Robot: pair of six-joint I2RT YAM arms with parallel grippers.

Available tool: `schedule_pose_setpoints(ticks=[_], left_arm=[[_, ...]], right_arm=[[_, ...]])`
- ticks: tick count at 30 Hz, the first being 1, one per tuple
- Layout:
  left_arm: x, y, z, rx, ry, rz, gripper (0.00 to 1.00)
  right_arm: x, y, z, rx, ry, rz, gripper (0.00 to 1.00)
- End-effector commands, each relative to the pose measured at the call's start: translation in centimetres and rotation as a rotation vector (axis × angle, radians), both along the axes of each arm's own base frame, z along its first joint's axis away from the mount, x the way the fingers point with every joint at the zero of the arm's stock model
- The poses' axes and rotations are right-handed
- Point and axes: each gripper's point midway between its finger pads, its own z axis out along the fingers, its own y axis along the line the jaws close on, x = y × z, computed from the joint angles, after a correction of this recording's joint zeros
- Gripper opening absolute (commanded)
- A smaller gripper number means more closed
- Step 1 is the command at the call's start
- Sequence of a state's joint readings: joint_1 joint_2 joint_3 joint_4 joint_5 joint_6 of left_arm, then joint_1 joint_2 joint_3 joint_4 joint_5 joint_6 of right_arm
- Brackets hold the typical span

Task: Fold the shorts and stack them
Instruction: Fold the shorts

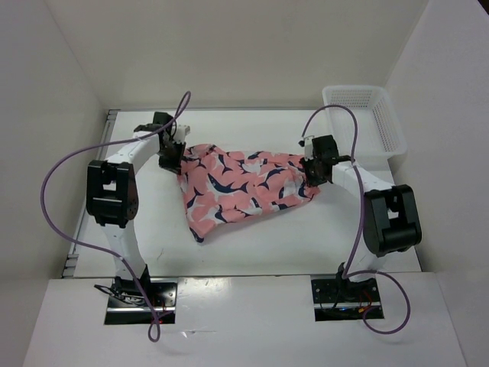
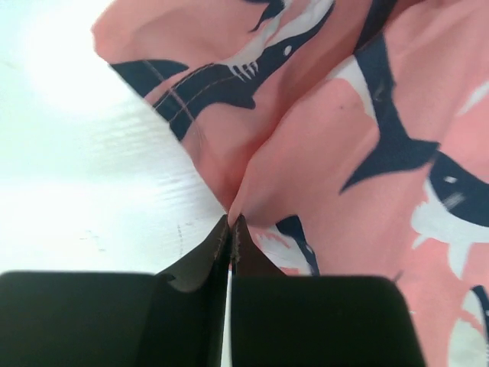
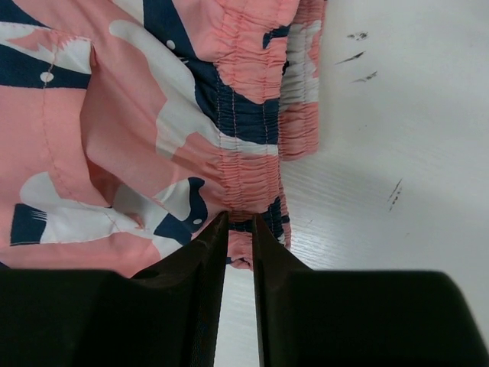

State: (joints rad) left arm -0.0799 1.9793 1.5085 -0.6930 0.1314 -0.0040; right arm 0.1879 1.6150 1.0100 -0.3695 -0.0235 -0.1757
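The salmon-pink shorts (image 1: 244,187) with navy and white whale shapes lie spread and rumpled on the white table between the arms. My left gripper (image 1: 174,159) is at their far left corner. In the left wrist view its jaws (image 2: 231,219) are pressed together on a pinched fold of the shorts (image 2: 344,153). My right gripper (image 1: 312,174) is at their right edge. In the right wrist view its fingers (image 3: 237,218) stand close together with the gathered elastic waistband (image 3: 252,153) caught between the tips.
A white mesh basket (image 1: 367,115) stands at the far right of the table. White walls close in the table on the left, back and right. Purple cables loop from both arms.
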Motion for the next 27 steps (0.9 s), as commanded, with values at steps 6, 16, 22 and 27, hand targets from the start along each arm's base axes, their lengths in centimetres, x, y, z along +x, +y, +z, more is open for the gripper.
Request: schedule_pose_setpoints(ticks=[6,16,22,27], left_arm=[[2.9,-1.3,8.9,0.064,-0.201,-0.025,0.00],[8.4,0.7,10.6,0.182,-0.336,0.056,0.00],[12.8,1.2,12.7,0.182,-0.406,0.087,0.00],[13.4,2.2,7.6,0.275,-0.320,0.109,0.01]], right_arm=[[0.9,0.7,-1.6,0.018,-0.001,-0.020,0.23],[1.5,0.7,-1.9,0.011,-0.004,-0.025,0.23],[1.9,0.7,-1.6,0.008,-0.014,-0.018,0.21],[1.4,1.0,-2.1,0.032,0.001,-0.022,0.21]])
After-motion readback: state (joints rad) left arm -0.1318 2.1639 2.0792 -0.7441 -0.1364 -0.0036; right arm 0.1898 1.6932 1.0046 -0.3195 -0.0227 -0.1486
